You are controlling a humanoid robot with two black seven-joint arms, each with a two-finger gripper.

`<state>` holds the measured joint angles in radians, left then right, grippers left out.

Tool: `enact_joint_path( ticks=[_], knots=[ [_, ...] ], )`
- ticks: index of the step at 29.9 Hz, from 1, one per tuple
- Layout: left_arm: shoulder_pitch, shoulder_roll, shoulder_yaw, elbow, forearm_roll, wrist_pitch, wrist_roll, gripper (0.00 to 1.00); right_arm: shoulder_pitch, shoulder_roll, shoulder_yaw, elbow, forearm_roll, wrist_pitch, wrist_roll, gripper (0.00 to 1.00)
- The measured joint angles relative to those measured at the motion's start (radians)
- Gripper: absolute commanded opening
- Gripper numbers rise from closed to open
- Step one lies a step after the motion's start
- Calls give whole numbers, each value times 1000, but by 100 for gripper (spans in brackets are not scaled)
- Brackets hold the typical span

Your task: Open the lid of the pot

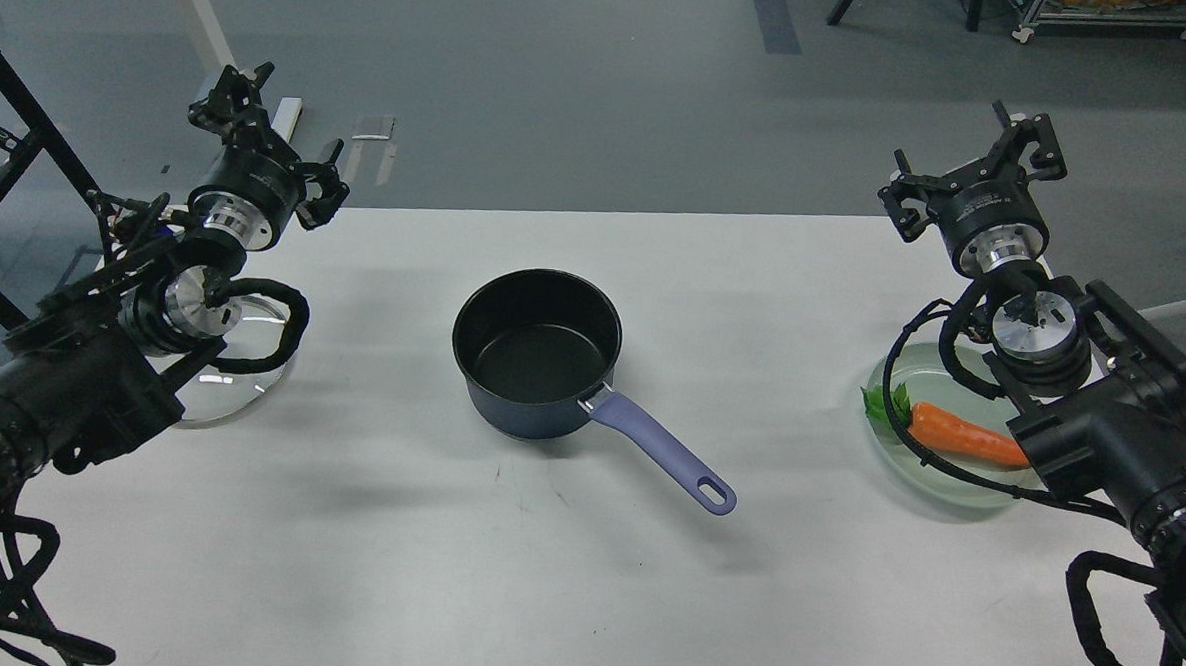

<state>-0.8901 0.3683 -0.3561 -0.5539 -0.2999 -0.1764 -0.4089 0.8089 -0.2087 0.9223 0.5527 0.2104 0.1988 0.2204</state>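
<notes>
Now pot [537, 356] uncovered, lid [235, 382] on table [583, 573]

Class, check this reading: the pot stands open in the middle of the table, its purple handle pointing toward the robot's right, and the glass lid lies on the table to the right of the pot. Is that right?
One detail is wrong. In the head view the lid lies to the left of the pot, partly hidden under the left arm. The rest holds: the pot is open, with its handle pointing toward the robot's right.

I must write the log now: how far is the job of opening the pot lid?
Done: the dark-blue saucepan with lavender handle stands uncovered, its black inside showing. The round clear glass lid lies on the white table at the left, partly behind the left arm. In hand: nothing; both hands hang empty. Left: apparently nothing.
</notes>
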Motion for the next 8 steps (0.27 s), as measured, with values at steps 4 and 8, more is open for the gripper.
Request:
enact_joint_path(
  ticks=[4, 8],
  knots=[
    [-4, 1, -1, 18, 1, -4, -8, 100, 2, 10, -1, 6, -3, 5, 0, 100],
    [-6, 1, -1, 20, 1, -1, -11, 100, 3, 15, -1, 10, -3, 7, 1, 100]
  ],
)
